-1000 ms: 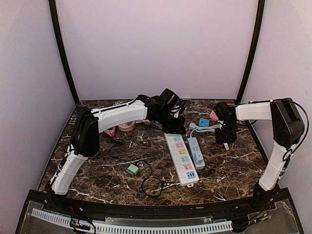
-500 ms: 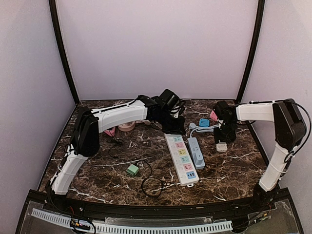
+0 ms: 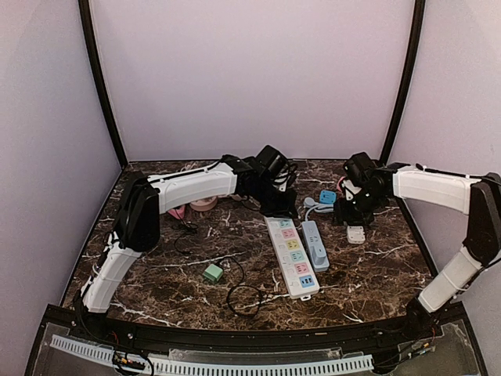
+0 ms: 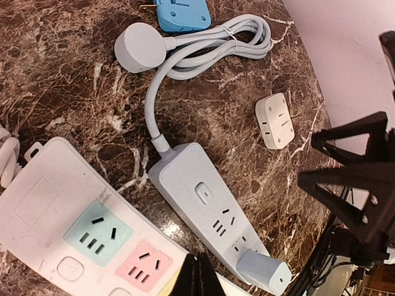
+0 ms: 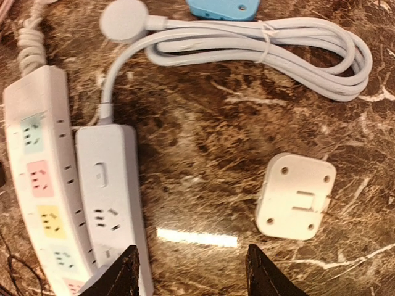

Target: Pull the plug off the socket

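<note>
The right gripper (image 5: 191, 274) is spread wide with nothing between its black fingers (image 5: 114, 274), hanging low over the dark brown marble tabletop (image 5: 203, 135). Just beyond one finger, apart from it, the white square plug adapter (image 5: 295, 196) lies flat on the marble, plugged into no socket. On the other side of the claw runs the narrow grey-blue plastic power strip (image 5: 114, 197), and close beside it on its far side is the wider white power strip with pastel-coloured sockets (image 5: 40, 179). Farther out, the grey-blue strip's bundled grey cable (image 5: 278, 46) ends in a round grey plug (image 5: 123, 18).

The left gripper (image 4: 199, 277) has its fingertips pressed together, only a thin seam between them, above the edge where the two strips lie close together. It touches neither one.
</note>
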You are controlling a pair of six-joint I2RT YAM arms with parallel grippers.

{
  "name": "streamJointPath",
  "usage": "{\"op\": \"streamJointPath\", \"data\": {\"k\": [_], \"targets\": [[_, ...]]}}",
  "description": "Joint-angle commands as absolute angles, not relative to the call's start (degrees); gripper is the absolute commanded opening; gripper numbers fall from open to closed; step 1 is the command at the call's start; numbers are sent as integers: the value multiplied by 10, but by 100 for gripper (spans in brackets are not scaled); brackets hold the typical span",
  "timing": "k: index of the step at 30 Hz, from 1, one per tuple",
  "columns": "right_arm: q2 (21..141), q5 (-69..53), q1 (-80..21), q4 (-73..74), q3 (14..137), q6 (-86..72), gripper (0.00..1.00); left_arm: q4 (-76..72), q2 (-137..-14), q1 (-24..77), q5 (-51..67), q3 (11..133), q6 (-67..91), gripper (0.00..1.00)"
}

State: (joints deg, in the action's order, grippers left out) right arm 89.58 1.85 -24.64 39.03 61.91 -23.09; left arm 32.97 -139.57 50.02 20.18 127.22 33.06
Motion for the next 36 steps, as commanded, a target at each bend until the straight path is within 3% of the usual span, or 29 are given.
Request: {"op": "streamJointPath", "data": {"k": [1,8,17,36], "targets": [[841,-44,-287,410,601,-275,56,321,-1360,499,209,1260,336,1],[801,-32,-378,441,588,-359,55,308,-1367,499,218,1262,343,1],[841,40,-454,463,593,-414,53,292,-1387,499,240,1283,358,1],[916,78,-457,425,595,-395,33,222,-1440,509,330,1284,403,1]]}}
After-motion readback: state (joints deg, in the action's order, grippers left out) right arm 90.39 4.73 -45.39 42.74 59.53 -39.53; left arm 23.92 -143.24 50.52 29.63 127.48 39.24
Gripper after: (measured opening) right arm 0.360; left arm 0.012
